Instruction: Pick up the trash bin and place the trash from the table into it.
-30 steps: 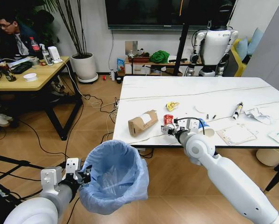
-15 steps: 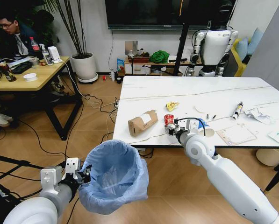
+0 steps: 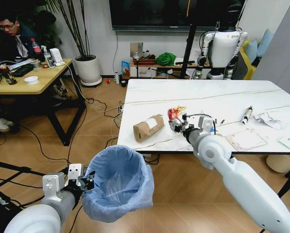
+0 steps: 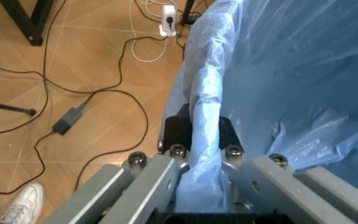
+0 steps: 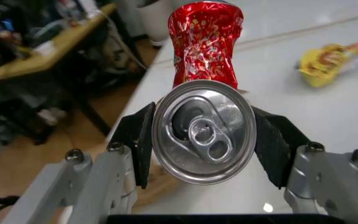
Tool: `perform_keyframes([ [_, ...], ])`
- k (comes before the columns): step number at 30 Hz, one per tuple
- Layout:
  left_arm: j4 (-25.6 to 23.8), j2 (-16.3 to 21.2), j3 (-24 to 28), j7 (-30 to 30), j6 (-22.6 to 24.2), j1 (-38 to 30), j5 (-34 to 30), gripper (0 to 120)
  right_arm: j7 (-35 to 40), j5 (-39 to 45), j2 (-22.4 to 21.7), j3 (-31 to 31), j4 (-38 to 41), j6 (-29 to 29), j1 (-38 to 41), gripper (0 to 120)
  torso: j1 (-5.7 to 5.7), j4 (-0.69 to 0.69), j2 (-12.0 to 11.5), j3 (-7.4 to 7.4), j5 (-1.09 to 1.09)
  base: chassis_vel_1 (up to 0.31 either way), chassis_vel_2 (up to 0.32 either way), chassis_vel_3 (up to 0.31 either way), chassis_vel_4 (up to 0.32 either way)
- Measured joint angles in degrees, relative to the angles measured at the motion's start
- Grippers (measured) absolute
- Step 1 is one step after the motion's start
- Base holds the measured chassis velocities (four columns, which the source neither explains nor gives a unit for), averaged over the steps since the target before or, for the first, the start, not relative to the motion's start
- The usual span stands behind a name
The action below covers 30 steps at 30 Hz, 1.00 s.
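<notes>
The trash bin point(image 3: 118, 182), lined with a crinkly blue bag, hangs low in front of me, below the table's near edge. My left gripper point(image 3: 89, 182) is shut on its rim; the left wrist view shows the bag-covered bin rim point(image 4: 204, 116) clamped between the pads. My right gripper point(image 3: 176, 122) is shut on the crushed red can point(image 3: 173, 115), held just above the white marble table point(image 3: 208, 94); its silver top point(image 5: 205, 130) faces the wrist camera. A brown carton point(image 3: 148, 127), yellow wrapper point(image 5: 328, 63), white tube point(image 3: 247, 114), crumpled tissue point(image 3: 268, 119) and papers point(image 3: 245, 140) lie on the table.
A wooden desk point(image 3: 33, 80) with a seated person stands at the left. Cables point(image 3: 96, 104) trail over the floor between desk and table. A plant pot point(image 3: 88, 69) and a standing humanoid robot point(image 3: 222, 48) are behind. A cream bin point(image 3: 281, 162) sits under the table's right end.
My right gripper has lifted the red can off the table and carried it slightly up and away from the near edge. The left arm and the bin have stayed put.
</notes>
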Motion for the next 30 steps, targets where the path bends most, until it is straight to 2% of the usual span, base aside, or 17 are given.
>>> perform_keyframes([
  [3, 0.0, 0.8, 1.9, -1.6, 0.0, -1.5, -2.5, 0, -3.4, 5.5, -1.2, 0.9, 6.9, 0.0, -0.6, 47, 0.0, 0.0, 0.0, 0.0, -0.01, 0.0, 0.0, 0.0, 0.0],
  [11, 1.0, 1.8, 4.1, -6.0, 0.0, -3.5, -8.3, 0, -7.2, 14.1, -3.1, 1.3, 14.6, -0.8, -3.5, 47, 0.0, 0.0, 0.0, 0.0, 0.0, 0.0, 0.0, 0.0, 0.0],
  [13, 1.6, 2.0, 4.7, -7.0, 0.0, -4.1, -9.2, 0, -10.2, 14.3, -3.8, 1.2, 16.3, -1.7, -5.6, 47, 0.0, -0.01, 0.0, 0.0, 0.0, 0.0, 0.0, 0.0, 0.0],
  [21, 2.8, 2.0, 6.2, -7.8, 0.0, -5.1, -9.2, 0, -14.3, 14.0, -5.2, 0.0, 20.8, -4.1, -11.0, 47, -0.01, 0.0, 0.0, -0.01, 0.0, 0.0, 0.0, 0.0, 0.0],
  [30, 3.3, 1.5, 8.4, -7.6, 0.0, -5.5, -7.5, 0, -13.0, 8.8, -6.7, -5.9, 21.1, -4.6, -14.0, 47, -0.01, 0.0, 0.0, 0.0, 0.0, 0.0, 0.0, 0.0, 0.0],
])
